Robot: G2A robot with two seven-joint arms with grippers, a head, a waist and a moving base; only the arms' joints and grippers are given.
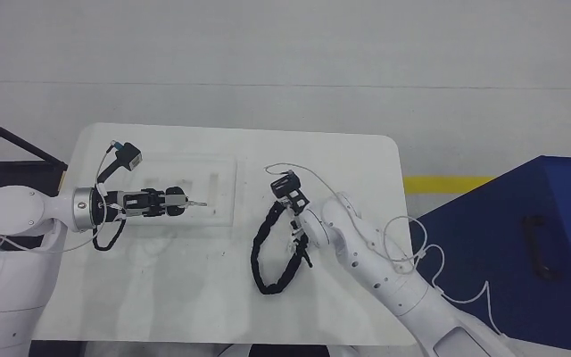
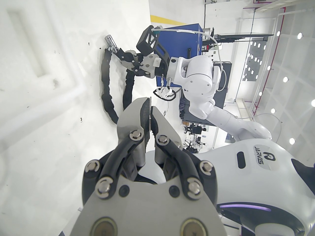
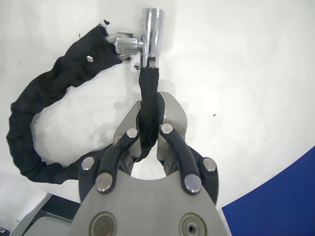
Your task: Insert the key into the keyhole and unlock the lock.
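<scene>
A chain lock lies right of the table's middle: a black fabric-sleeved chain (image 1: pixel 260 254) (image 3: pixel 37 104) looped round to a shiny metal lock cylinder (image 3: pixel 152 33) (image 2: pixel 110 41). My right gripper (image 3: pixel 150 109) (image 1: pixel 293 217) is shut on the sleeve just behind the cylinder, and it points down at the table. My left gripper (image 1: pixel 183 202) (image 2: pixel 150 110) hovers over the white foam tray at the left, shut on the key (image 1: pixel 199 204), whose thin blade (image 2: pixel 149 116) shows edge-on between the fingers. The key's tip points toward the lock, with a wide gap between them.
The white foam tray (image 1: pixel 219 174) with shallow recesses sits on the table's left half. A blue cabinet (image 1: pixel 508 259) stands off the table's right edge. Bare table top (image 1: pixel 357 170) lies behind and to the right of the lock.
</scene>
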